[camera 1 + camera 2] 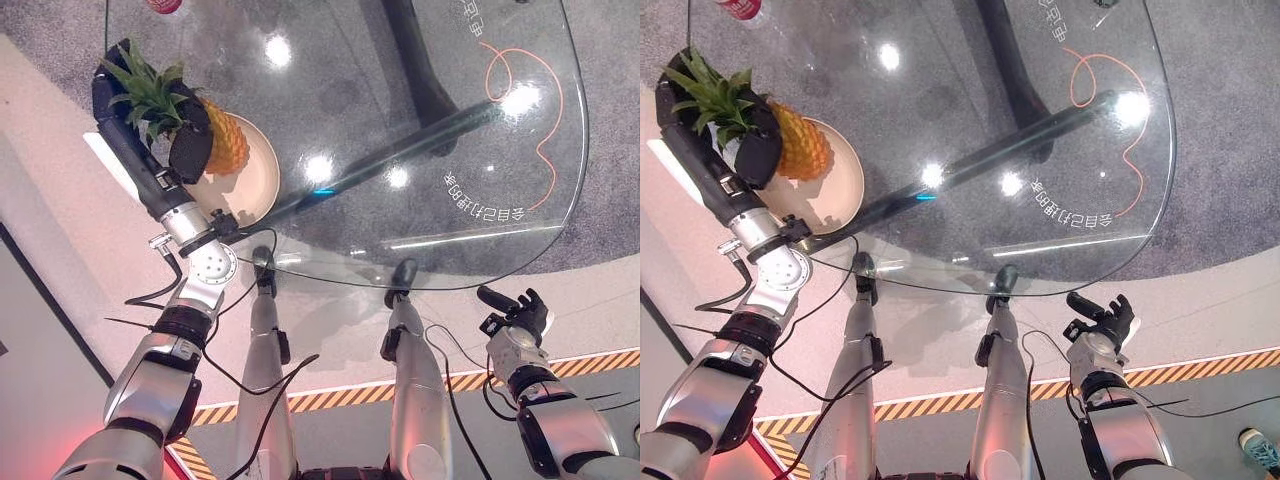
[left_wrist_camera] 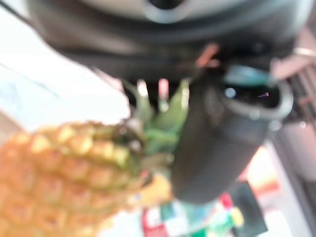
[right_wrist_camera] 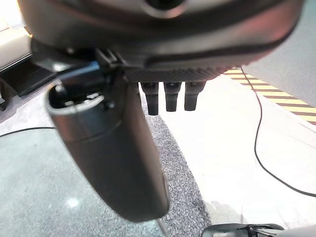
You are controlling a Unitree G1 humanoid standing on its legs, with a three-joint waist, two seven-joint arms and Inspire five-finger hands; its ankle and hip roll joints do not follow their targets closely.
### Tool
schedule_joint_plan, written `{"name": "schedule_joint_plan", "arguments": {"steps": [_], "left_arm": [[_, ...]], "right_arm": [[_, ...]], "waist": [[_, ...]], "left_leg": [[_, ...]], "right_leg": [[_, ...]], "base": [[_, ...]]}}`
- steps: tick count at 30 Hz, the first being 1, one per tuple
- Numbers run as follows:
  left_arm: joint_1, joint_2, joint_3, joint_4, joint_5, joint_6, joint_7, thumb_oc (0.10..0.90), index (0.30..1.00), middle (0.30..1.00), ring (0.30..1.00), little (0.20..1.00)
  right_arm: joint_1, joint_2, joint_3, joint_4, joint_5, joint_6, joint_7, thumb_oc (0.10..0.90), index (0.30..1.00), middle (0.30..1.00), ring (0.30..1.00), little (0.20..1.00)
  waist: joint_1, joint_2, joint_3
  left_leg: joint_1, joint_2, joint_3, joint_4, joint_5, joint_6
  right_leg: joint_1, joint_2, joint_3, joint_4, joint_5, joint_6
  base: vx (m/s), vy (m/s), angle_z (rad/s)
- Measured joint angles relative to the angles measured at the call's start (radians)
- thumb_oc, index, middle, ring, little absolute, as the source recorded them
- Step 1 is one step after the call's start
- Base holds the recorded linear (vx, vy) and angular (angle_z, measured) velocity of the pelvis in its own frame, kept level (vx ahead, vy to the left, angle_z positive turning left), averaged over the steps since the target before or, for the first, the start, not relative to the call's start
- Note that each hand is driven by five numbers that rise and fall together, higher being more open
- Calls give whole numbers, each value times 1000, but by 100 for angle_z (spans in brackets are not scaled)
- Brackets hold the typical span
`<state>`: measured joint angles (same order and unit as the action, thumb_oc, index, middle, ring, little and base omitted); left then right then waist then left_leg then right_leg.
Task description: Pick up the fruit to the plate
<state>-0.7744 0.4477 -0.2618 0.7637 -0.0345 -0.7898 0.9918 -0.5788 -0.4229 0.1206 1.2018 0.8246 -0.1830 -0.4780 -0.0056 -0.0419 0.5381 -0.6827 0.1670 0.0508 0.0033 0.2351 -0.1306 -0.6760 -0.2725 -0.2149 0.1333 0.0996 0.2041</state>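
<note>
The left hand (image 1: 190,145), fingers apparently clasped round the pineapple (image 1: 225,140) at its crown, holds it over the beige plate (image 1: 255,185) at the glass table's (image 1: 420,200) nine o'clock edge for setting down, while the right hand (image 1: 520,315) hangs slack-fingered at five o'clock.

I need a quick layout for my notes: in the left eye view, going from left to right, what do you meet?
Left hand curled round the pineapple → beige plate → orange squiggle on the glass table, with the right hand below it, off the table's near edge.
</note>
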Motion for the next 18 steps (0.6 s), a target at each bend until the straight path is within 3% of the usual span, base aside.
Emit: {"name": "schedule_joint_plan", "arguments": {"steps": [13,18], "left_arm": [[75,-10,-1,-38,0,-24,-35,567,700,700,700,667],[90,-20,-2,-46,1,-26,-50,613,740,740,740,713]], "right_arm": [[1,0,-1,8,0,0,-6,800,900,900,900,900],[3,0,-4,16,0,-1,-7,800,900,900,900,900]], "waist": [[13,1,0],[26,1,0]], "left_leg": [[0,0,-6,9,0,0],[1,-1,-7,11,0,0]], "right_leg": [[7,0,-3,1,0,0],[10,0,-4,1,-4,5]], "base": [[0,0,0],[0,0,0]]}}
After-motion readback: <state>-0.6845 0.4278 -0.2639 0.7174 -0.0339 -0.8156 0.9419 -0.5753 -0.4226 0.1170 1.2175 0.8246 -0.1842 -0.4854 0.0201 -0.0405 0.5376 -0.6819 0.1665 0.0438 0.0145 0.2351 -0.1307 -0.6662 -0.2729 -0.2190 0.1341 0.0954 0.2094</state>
